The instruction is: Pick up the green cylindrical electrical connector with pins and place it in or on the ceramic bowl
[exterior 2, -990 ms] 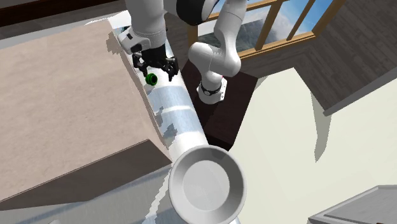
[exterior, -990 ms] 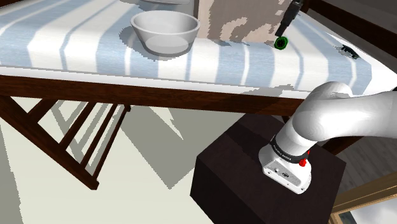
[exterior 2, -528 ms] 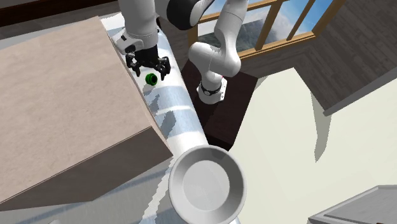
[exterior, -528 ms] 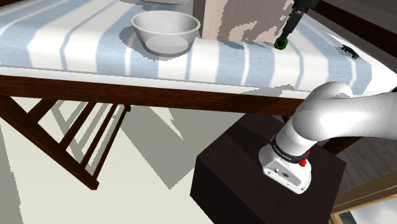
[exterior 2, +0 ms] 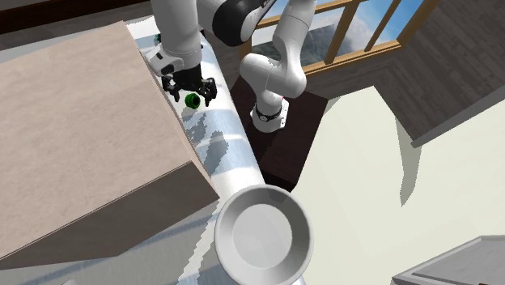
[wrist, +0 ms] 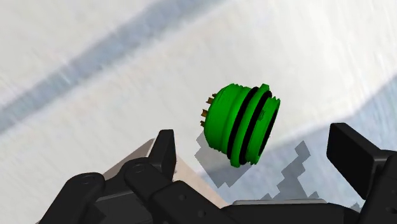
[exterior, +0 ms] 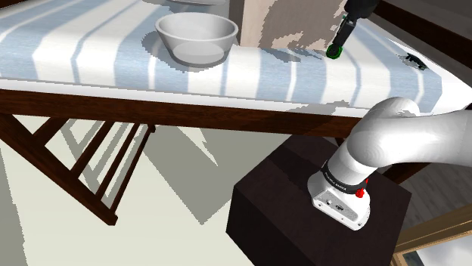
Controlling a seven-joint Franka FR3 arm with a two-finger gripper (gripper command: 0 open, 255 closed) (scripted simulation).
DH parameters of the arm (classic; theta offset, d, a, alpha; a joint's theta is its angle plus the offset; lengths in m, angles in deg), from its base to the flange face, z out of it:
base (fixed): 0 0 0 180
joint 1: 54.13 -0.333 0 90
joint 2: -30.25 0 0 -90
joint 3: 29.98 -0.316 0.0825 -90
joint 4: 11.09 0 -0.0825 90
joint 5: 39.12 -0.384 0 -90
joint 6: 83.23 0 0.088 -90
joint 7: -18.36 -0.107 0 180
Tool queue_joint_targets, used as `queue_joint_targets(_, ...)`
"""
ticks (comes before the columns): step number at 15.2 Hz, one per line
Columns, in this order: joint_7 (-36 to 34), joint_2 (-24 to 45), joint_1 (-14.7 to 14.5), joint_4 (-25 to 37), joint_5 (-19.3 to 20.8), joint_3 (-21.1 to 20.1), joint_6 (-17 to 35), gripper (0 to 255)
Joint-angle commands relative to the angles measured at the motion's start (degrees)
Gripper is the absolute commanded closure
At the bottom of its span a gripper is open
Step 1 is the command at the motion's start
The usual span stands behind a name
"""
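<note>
The green cylindrical connector [wrist: 243, 124], ringed with black bands and with small pins on one end, lies on its side on the blue-striped cloth [wrist: 95, 76]. My gripper [wrist: 253, 135] is open and straddles it, a finger on each side, neither one touching it. In the shoulder view the connector [exterior: 333, 52] lies at the table's far right, just under the gripper [exterior: 341, 36]. The pale bowl [exterior: 197, 38] stands well to the shoulder view's left of it. In the second exterior view the gripper [exterior 2: 191, 90] hangs over the connector [exterior 2: 193, 99], and the bowl [exterior 2: 263, 235] is near the lower edge.
A big brown box [exterior 2: 89, 146] stands close beside the gripper and connector, between them and the far side of the table; it shows as box [exterior: 287, 23] behind the bowl. The table edge [exterior: 189, 102] runs in front. The robot's dark stand [exterior: 302, 204] is below.
The gripper has come down closer over the connector and turned a little. The connector has stayed put. The brown box has shifted slightly since the earliest frames.
</note>
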Motion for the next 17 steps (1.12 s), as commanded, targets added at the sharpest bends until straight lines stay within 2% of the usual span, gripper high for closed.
queue_joint_targets(1, 0.01, 0.1, -0.01, -0.3, -0.01, 0.07, -0.05, 0)
queue_joint_targets(2, 0.01, 0.1, -0.01, -0.3, -0.02, 0.06, -0.05, 0)
queue_joint_targets(3, -0.01, 0.09, -0.02, -0.26, -0.04, 0.03, -0.09, 255)
queue_joint_targets(12, 0.01, 0.1, -0.01, -0.3, -0.02, 0.06, -0.05, 255)
queue_joint_targets(17, 0.18, 1.29, -0.6, 4.04, -1.02, -0.89, -3.18, 255)
